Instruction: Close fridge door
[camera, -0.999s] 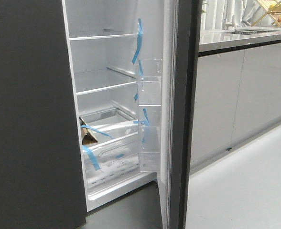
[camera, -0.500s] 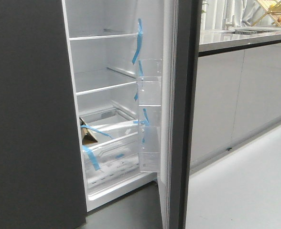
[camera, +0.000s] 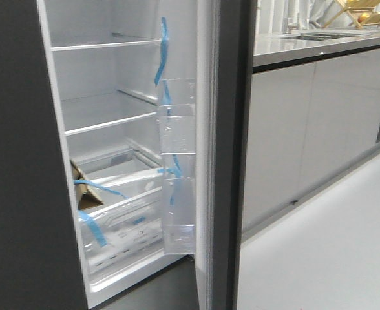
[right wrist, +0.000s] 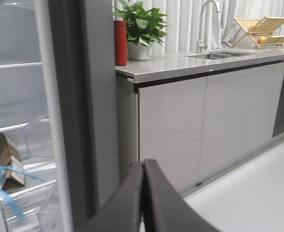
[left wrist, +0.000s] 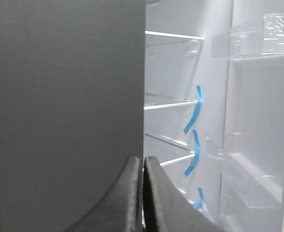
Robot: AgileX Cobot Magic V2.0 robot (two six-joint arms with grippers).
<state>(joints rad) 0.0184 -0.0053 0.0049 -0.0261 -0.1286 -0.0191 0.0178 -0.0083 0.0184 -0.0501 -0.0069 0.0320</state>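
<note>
The fridge door (camera: 232,161) stands open, edge-on in the front view, dark grey outside. Its white inside carries clear bins (camera: 177,135) and blue tape strips (camera: 161,55). Neither gripper shows in the front view. In the left wrist view my left gripper (left wrist: 143,162) is shut and empty. It points at the edge of the plain dark panel (left wrist: 64,96), with the door's bins (left wrist: 258,38) off to one side. In the right wrist view my right gripper (right wrist: 143,165) is shut and empty, just in front of the door's dark outer edge (right wrist: 77,96).
The plain dark grey panel (camera: 15,161) fills the left. Inside the fridge are shelves (camera: 106,123) and a taped drawer (camera: 119,213). Glossy light grey cabinets (camera: 306,129) run along the right under a counter with a plant (right wrist: 141,24), a red bottle (right wrist: 120,42) and a wooden rack (right wrist: 260,26).
The whole scene has shifted left in the front view; the fridge door's edge now sits nearer the middle and more of the cabinets shows.
</note>
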